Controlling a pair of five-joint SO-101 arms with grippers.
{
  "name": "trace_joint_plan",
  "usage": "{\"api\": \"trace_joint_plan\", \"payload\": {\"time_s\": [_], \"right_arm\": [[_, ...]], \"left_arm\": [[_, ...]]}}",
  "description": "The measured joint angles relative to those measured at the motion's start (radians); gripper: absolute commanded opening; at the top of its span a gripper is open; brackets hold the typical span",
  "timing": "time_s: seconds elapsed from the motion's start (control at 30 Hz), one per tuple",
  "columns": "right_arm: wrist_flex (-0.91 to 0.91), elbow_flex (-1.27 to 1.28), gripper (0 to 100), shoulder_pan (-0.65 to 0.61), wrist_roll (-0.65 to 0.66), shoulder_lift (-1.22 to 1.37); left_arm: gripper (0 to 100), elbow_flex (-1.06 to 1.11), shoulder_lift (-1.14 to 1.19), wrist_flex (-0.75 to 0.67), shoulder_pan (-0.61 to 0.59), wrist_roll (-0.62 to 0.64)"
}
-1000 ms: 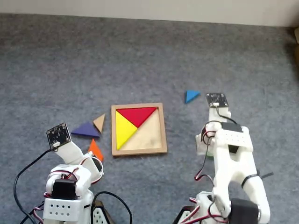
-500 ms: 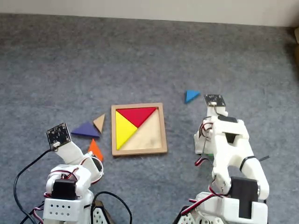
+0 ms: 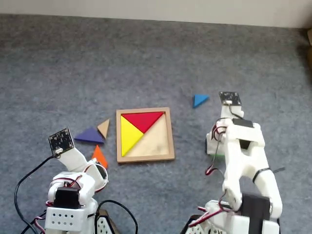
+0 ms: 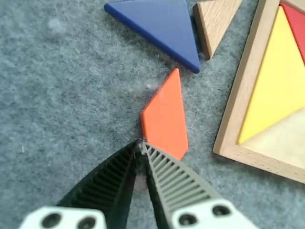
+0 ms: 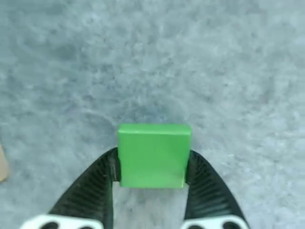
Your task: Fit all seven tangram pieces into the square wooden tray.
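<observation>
**Green square pinched on my right, left gripper closed at the orange piece**

My right gripper [image 5: 152, 161] is clamping the green square [image 5: 153, 152] by two opposite sides, its jaws spread just as wide as the piece, over the grey carpet [image 5: 214, 57]. I cannot tell whether the square is touching the carpet.

My left gripper [image 4: 141, 144] is sitting with its jaws pressed together on nothing. Its tips are meeting at a corner of the orange parallelogram [image 4: 164, 117], which is lying flat. Just past it, the dark blue triangle [image 4: 159, 24] and the tan triangle [image 4: 214, 19] are lying side by side, the tan one just beside the tray's rim.

The square wooden tray [image 3: 145, 158] is lying between my two arms, nearer the left. Inside, the red triangle [image 3: 143, 120] is filling the far side and the yellow triangle [image 3: 128, 135] the left side, meeting along one edge; the rest is showing bare wood. A light blue triangle [image 3: 199, 100] is lying on the carpet past the tray's far right corner.
</observation>
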Motion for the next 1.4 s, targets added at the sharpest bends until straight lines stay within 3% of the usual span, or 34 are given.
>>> {"api": "trace_joint_plan", "payload": {"time_s": [0.27,0.77,1.17,1.4], "right_arm": [[0.066,0.000,0.9,-0.224,0.074,-0.100],[0.069,-0.166,1.0,-0.661,0.084,-0.100],[0.199,-0.592,1.0,-0.718,0.152,0.365],[0.204,-0.663,1.2,-0.715,0.192,0.476]], "left_arm": [[1,0.000,0.000,0.000,0.000,0.000],[1,0.000,0.000,0.000,0.000,0.000],[1,0.000,0.000,0.000,0.000,0.000],[1,0.000,0.000,0.000,0.000,0.000]]}}
